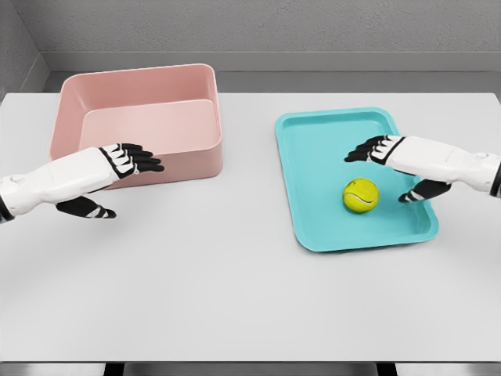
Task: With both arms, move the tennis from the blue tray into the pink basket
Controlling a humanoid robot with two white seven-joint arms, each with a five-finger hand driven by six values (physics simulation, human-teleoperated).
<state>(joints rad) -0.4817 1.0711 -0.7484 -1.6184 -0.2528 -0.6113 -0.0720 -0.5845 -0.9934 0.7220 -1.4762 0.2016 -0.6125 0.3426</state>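
1. landmark: the blue tray (313, 227) lies flat on the white table (235, 298), toward the table's right side.
2. the tennis ball (361, 195) rests inside the tray, in its nearer half and roughly centred from side to side, untouched by either hand.
3. the right hand (395, 163) hovers over the tray just beyond and right of the ball; its fingers (364, 152) are spread and point left, its thumb hangs down beside the ball, and it holds nothing.
4. the pink basket (141, 160) stands well left of the tray, upright and with nothing visible inside.
5. the left hand (109, 176) floats far left of the tray, at the basket's near wall; its fingers are extended toward the right and it grips nothing.
6. step in hand, as judged: the reach toward the ball; no grasp is made yet.
7. the next move likely calls for lowering the right hand so fingers and thumb bracket the ball, then closing; a round ball may roll if nudged off centre.
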